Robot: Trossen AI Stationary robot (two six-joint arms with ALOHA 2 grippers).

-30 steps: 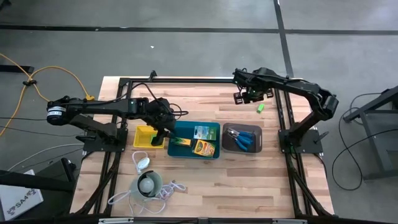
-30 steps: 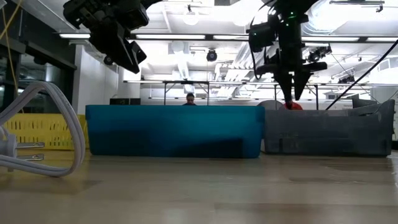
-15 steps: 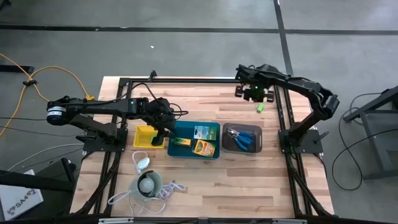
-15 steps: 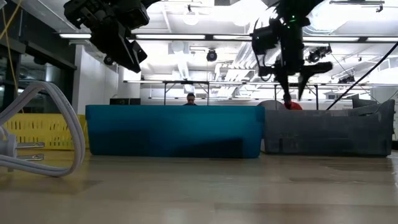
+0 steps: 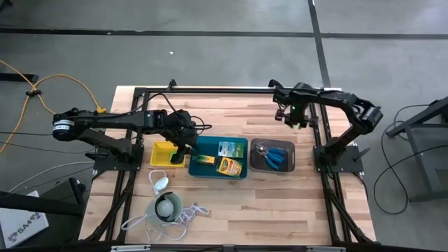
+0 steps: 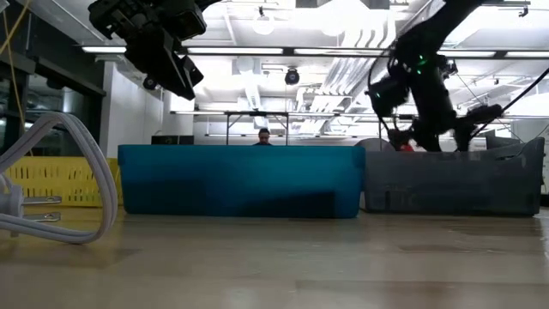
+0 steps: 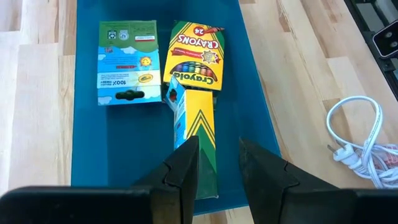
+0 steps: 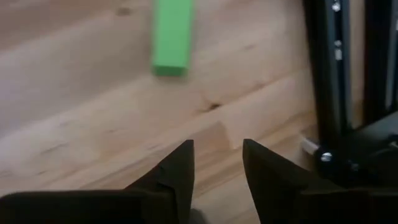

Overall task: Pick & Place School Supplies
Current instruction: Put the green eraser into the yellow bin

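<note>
In the right wrist view a small lime-green block point(image 8: 172, 37) lies flat on the bare wood, just ahead of my open right gripper point(image 8: 217, 165). In the high view that gripper point(image 5: 294, 116) is low over the far right part of the table and covers the block. My open left gripper point(image 7: 219, 165) hangs above the left end of the teal tray point(image 5: 246, 159). In the tray lie a green-and-white flat pack point(image 7: 127, 62), a crayon box point(image 7: 196, 62) and a yellow-and-green box point(image 7: 199, 134). Blue-handled scissors point(image 5: 274, 155) lie in the dark grey tray point(image 5: 290, 166).
A yellow tray point(image 5: 162, 152) sits left of the teal one. A white round gadget point(image 5: 166, 207) and its cord point(image 7: 360, 137) lie near the table's near edge. A black frame rail point(image 8: 326, 74) runs close beside the green block. Bare wood lies between the trays and the near edge.
My right gripper has moved toward the table's right edge and down, from the far middle of the table to just over the lime-green block. It now hangs much lower, behind the dark grey tray in the low view.
</note>
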